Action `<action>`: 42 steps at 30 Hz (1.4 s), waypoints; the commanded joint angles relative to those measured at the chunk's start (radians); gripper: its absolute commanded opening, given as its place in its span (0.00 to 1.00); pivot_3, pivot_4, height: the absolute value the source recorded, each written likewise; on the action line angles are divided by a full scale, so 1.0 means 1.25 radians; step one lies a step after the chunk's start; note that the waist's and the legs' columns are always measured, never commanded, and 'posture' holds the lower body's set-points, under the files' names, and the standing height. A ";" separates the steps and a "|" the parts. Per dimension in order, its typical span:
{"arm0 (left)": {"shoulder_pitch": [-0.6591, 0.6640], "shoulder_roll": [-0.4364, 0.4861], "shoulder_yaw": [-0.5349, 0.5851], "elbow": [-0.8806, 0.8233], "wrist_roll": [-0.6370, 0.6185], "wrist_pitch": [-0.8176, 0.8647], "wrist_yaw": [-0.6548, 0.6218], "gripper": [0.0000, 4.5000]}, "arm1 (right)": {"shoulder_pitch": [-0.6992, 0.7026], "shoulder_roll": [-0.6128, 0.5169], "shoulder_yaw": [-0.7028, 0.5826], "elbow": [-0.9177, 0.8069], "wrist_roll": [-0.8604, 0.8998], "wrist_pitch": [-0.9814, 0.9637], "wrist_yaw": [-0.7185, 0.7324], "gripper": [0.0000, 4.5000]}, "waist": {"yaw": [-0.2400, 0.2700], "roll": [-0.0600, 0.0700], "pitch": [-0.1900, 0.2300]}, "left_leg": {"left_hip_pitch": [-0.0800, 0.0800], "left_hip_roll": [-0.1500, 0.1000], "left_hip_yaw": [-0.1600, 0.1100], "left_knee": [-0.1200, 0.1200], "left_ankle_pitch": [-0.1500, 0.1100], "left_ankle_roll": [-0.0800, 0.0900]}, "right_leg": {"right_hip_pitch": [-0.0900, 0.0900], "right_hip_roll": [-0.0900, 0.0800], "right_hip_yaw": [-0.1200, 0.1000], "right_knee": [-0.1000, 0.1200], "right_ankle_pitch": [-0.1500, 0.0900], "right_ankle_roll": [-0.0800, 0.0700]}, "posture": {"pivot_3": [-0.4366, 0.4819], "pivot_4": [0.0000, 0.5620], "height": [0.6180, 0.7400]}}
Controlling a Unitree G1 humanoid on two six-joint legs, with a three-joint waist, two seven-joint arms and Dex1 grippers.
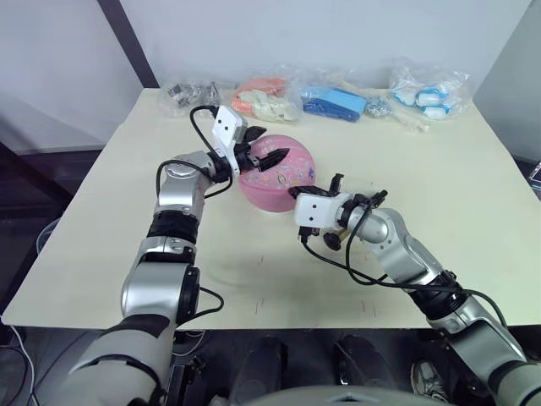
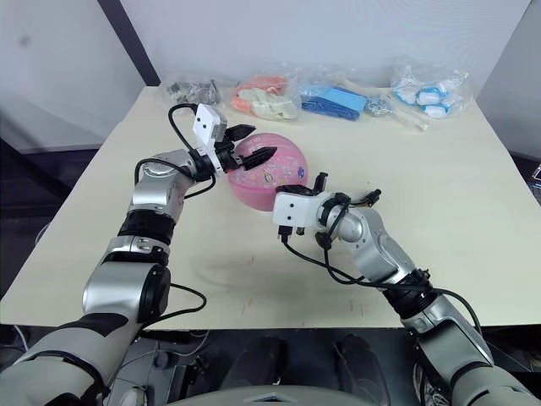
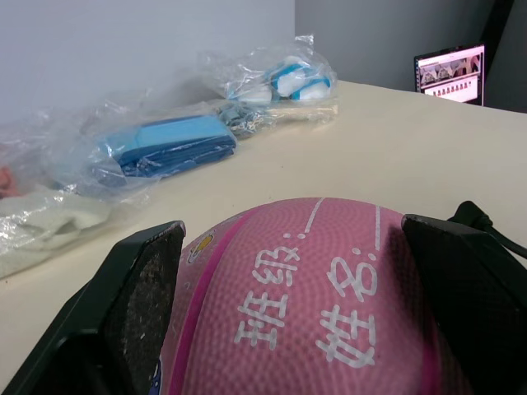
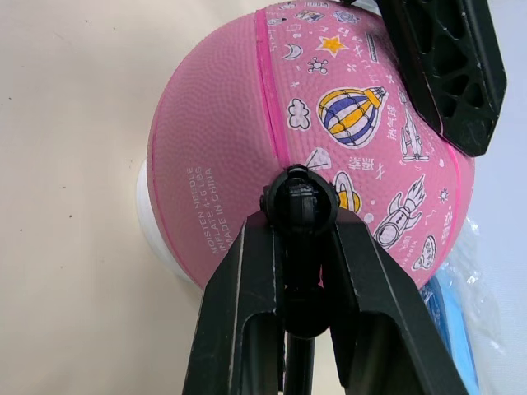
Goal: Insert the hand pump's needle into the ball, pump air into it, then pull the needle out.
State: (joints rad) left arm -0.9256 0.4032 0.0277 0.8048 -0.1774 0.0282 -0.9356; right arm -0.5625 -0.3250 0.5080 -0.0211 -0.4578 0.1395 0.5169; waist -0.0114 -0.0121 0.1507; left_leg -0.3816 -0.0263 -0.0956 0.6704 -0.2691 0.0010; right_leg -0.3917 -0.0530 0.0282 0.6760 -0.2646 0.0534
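Note:
The pink ball (image 1: 283, 173) with cartoon prints rests mid-table on a small white base (image 4: 146, 216). My left gripper (image 1: 265, 150) reaches over the ball's top from the left. Its two black fingers (image 3: 136, 309) straddle the upper part and press on both sides. From the front right, my right gripper (image 4: 301, 220) is shut on a black round end piece of the hand pump (image 4: 300, 202). That piece is held against the ball's side, next to a pink seam. The needle itself and the pump's barrel are hidden.
Clear bags line the table's far edge: grey parts (image 1: 190, 93), orange-pink items (image 1: 266, 97), blue items (image 1: 334, 101) and white-blue items (image 1: 427, 93). A screen (image 3: 449, 72) stands beyond the table. Bare tabletop (image 1: 473, 194) lies to the right and in front.

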 commanded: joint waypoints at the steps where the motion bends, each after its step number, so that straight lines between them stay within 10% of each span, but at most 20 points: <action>1: 0.074 -0.013 -0.089 0.082 0.124 0.009 0.092 1.00 | 0.017 -0.011 -0.041 -0.069 0.022 -0.035 0.001 0.03 | 0.003 0.001 -0.002 | 0.000 0.000 0.000 0.000 0.000 0.000 | 0.000 0.000 0.000 0.000 0.000 0.000 | 0.48 0.27 0.99; 42: 0.134 -0.066 -0.115 0.264 0.142 -0.087 0.198 1.00 | 0.151 -0.110 -0.145 -0.238 0.122 -0.075 0.066 0.03 | 0.038 0.017 -0.025 | 0.009 -0.026 -0.029 -0.002 -0.004 0.007 | 0.029 -0.016 -0.009 -0.015 -0.013 0.017 | 0.48 0.27 0.99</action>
State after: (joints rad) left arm -0.8803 0.2756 -0.0605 0.8712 -0.1310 -0.1819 -0.7856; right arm -0.3818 -0.4405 0.3797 -0.1448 -0.3562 0.1075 0.5760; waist 0.0363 0.0090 0.1195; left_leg -0.3699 -0.0587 -0.1322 0.6674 -0.2741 0.0096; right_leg -0.3557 -0.0739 0.0170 0.6578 -0.2805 0.0745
